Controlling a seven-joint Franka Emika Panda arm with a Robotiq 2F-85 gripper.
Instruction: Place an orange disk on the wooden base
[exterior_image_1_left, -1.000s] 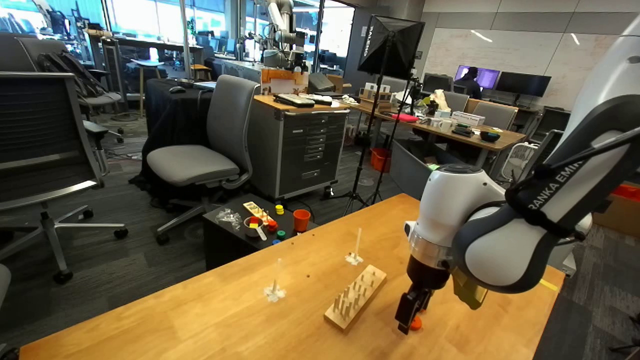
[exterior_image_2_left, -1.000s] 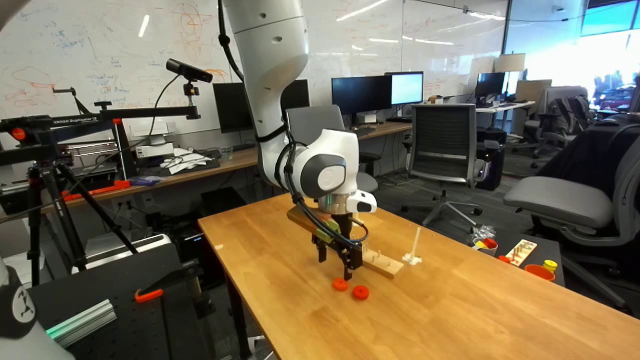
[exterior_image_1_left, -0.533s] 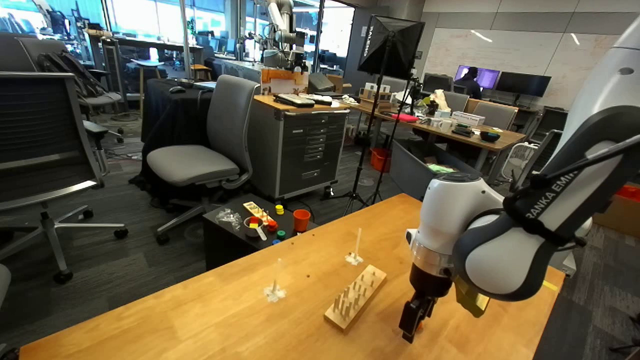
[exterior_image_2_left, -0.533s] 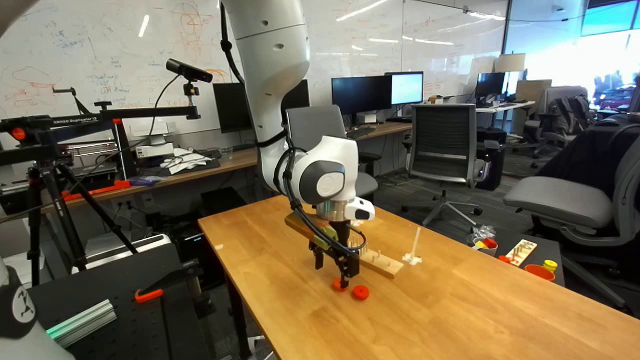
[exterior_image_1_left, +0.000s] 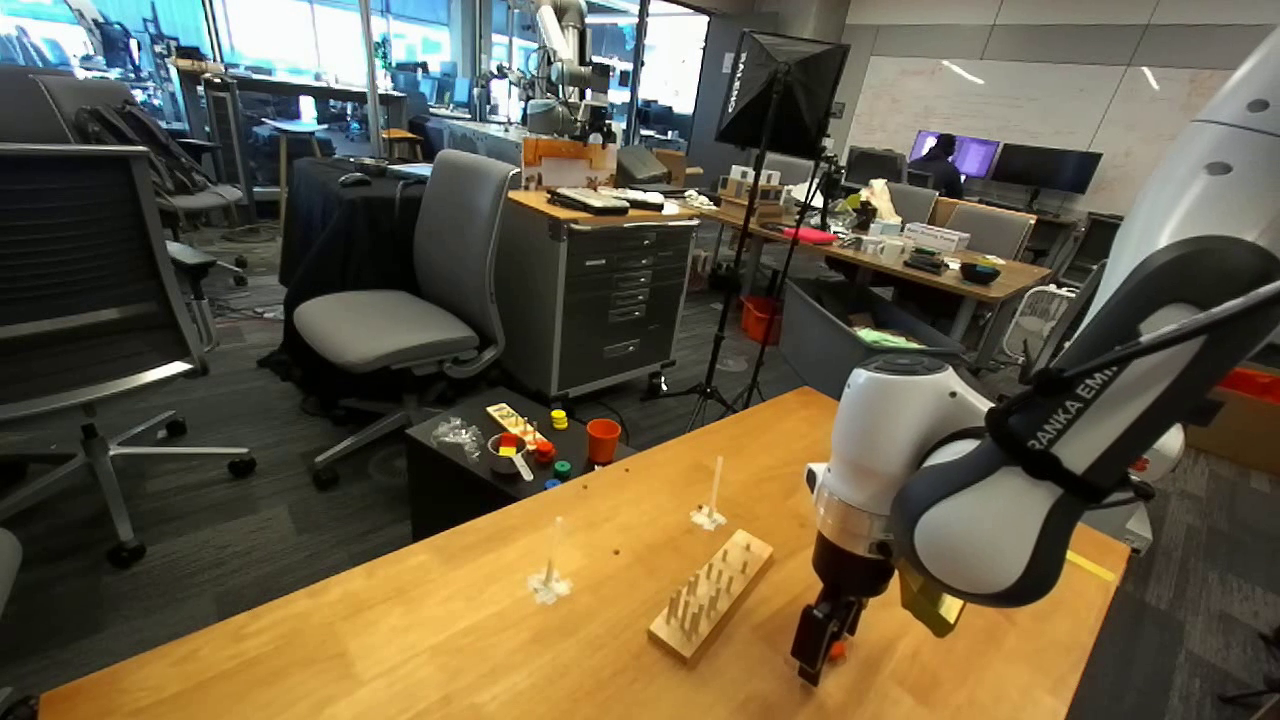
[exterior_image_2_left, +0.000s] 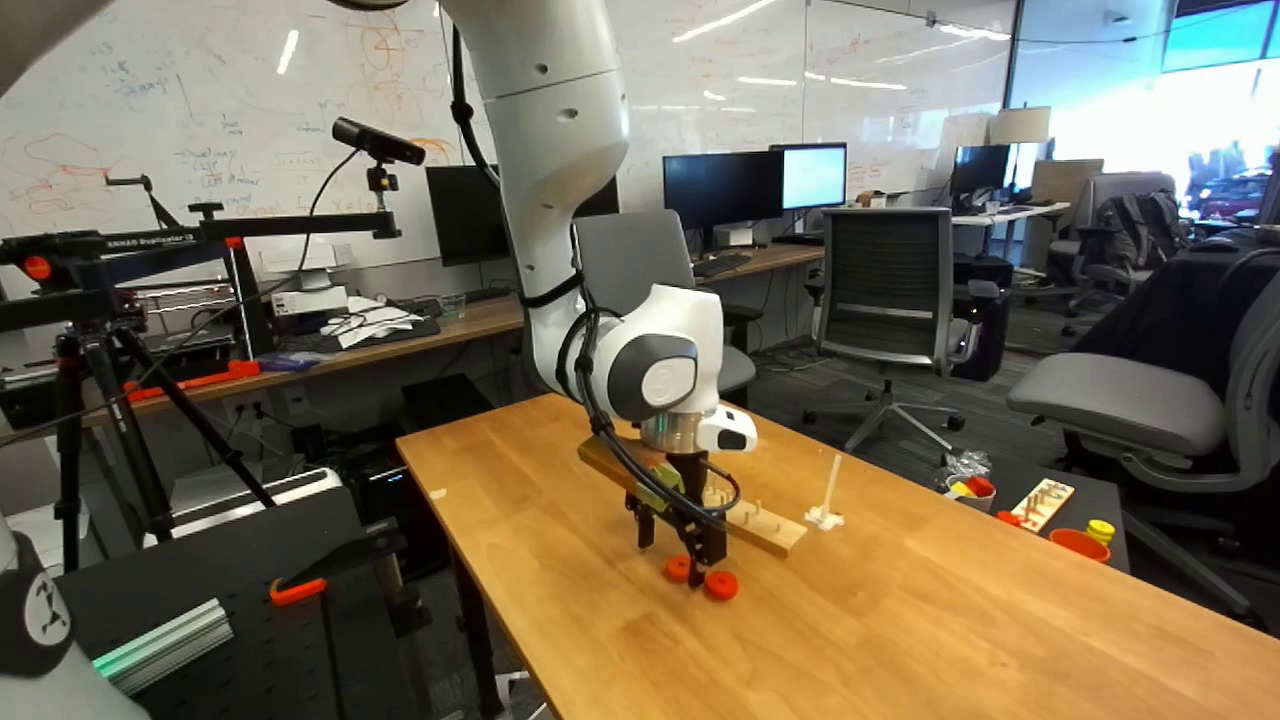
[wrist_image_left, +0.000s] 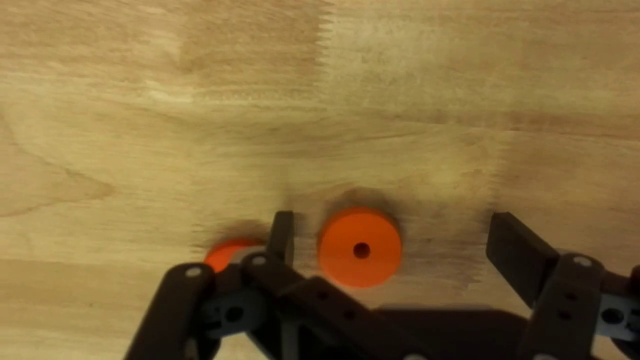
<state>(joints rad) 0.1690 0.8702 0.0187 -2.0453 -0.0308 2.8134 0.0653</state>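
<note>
In an exterior view I'm seeing the gripper (exterior_image_2_left: 671, 560) hanging lower than a second ago, its nearer fingertip (exterior_image_2_left: 697, 576) now standing between the disk (exterior_image_2_left: 678, 568) and a redder piece (exterior_image_2_left: 722, 585); half a second back that tip was covering part of the disk. Both pieces are lying flat on the table (exterior_image_2_left: 900, 640), apart from the base (exterior_image_2_left: 775, 537). On the side table (exterior_image_2_left: 1092, 500) beyond, a tub (exterior_image_2_left: 978, 501) is holding red and yellow bits (exterior_image_2_left: 966, 488), and close by an orange cup (exterior_image_2_left: 1080, 545) is standing, its inside too small for me to read. In an exterior view the arm (exterior_image_1_left: 890, 430) is sitting lower than a second ago too, and more of the disk (exterior_image_1_left: 838, 650) is showing past the finger than half a second ago; the base is keeping its place, and a grey bin (exterior_image_1_left: 815, 335) is holding a pale green thing (exterior_image_1_left: 885, 338). In the wrist view the fingers (wrist_image_left: 520, 255) are standing wide apart and holding nothing; the disk (wrist_image_left: 360, 270) is lying in the gap between them, clear of both but nearer the one that is partly hiding the redder piece, which is lying outside the grip.
</note>
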